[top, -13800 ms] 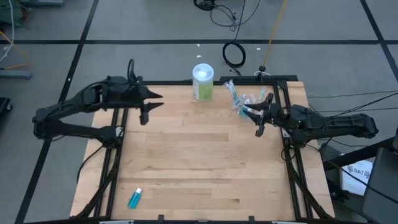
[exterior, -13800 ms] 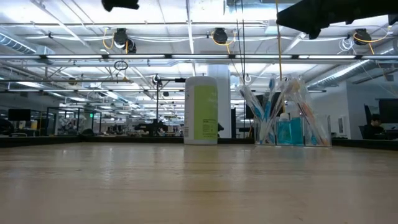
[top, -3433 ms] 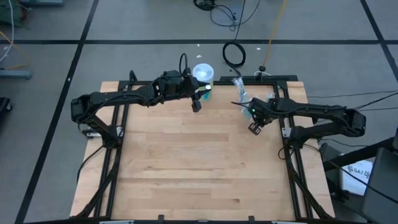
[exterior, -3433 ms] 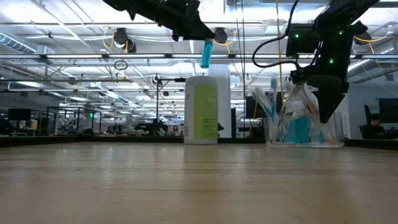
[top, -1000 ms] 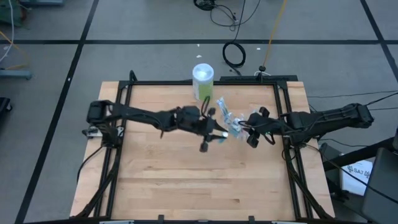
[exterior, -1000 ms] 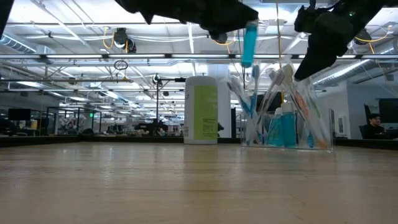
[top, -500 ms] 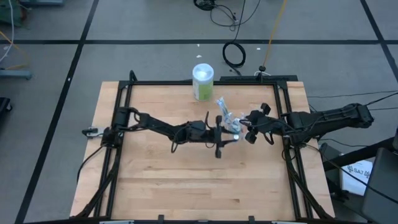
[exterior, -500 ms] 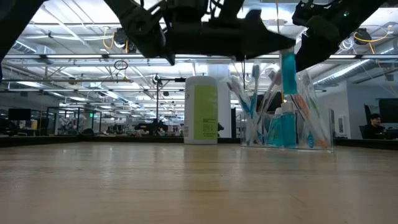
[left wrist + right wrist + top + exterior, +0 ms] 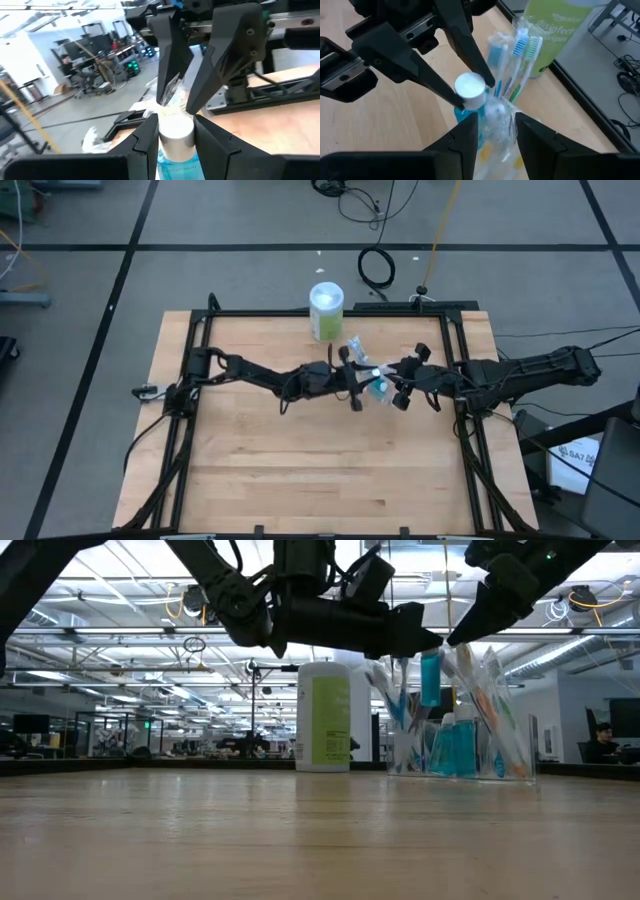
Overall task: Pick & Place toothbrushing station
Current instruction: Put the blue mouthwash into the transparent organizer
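Since half a second earlier, the left gripper (image 9: 366, 387) had carried its clamped tube (image 9: 431, 678) back over the cup (image 9: 460, 745). Left of it stood the wipes can (image 9: 326, 311), near the table's (image 9: 280, 470) far edge. The right gripper (image 9: 400, 383) hovered part open over the cup's wrapped toothbrushes (image 9: 512, 60).

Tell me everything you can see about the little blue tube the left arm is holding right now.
The small teal-blue plastic tube with a white round cap hangs upright, cap up, clamped at its cap end by the left pincer. It is off the table, poised over the clear plastic cup of slim toothbrushes, among the brush tops. The right pincer hovers part open over that cup. Similar tubes already stand inside the cup.
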Controlling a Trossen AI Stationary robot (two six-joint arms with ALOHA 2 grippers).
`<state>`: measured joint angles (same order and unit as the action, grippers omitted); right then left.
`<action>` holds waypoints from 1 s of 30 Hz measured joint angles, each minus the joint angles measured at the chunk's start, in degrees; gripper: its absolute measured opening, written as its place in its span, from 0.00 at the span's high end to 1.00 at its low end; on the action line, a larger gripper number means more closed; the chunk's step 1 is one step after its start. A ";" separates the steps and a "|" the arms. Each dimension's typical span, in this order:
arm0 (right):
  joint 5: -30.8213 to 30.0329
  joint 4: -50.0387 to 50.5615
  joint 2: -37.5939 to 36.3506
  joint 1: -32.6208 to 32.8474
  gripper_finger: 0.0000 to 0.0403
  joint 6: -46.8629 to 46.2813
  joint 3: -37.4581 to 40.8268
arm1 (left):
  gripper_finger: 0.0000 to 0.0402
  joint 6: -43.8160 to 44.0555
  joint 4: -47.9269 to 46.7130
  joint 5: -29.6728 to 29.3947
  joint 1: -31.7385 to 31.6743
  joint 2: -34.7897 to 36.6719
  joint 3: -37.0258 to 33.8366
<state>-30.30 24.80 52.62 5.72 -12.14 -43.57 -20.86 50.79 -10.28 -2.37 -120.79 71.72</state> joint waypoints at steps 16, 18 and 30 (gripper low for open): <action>0.07 -0.20 0.00 0.00 0.70 -0.62 0.00 | 0.74 0.12 -0.06 -17.91 0.96 0.00 0.00; 0.08 -0.20 0.00 0.00 0.70 -0.64 0.00 | 0.74 1.87 -0.01 -14.24 0.98 0.00 0.00; 0.09 -0.17 0.00 0.00 0.70 -1.96 0.00 | 0.74 8.18 -0.42 -6.40 1.62 0.04 0.02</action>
<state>-30.22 24.62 52.62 5.72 -14.09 -43.57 -12.67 50.37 -16.68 -0.75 -120.75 71.75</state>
